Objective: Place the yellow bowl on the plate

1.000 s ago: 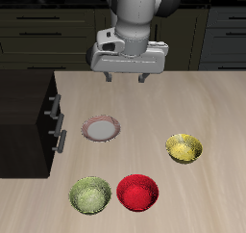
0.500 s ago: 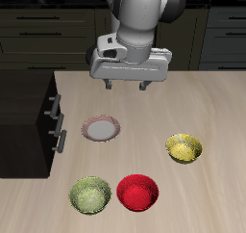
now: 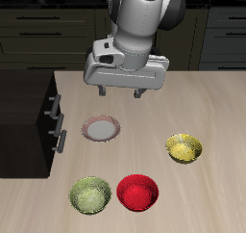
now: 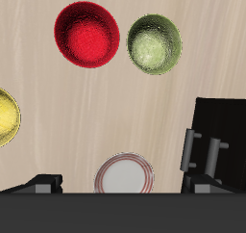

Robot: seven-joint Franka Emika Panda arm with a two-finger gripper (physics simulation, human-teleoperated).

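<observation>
The yellow bowl sits upright on the table, toward the right side; the wrist view catches only part of the yellow bowl at its frame edge. Farther back rests the plate, pale pink with a reddish-brown rim, also seen as the plate in the wrist view. My gripper hangs high above the table, behind the plate and well apart from the yellow bowl. Its fingers stand spread with nothing between them.
A red bowl and a duller yellow-green bowl stand side by side near the front edge. A black drawer cabinet with handles borders the table beside the plate. Dark kitchen cabinets run behind the table.
The gripper has come down and forward a little over the last second, staying open. Bowls and plate have not moved.
</observation>
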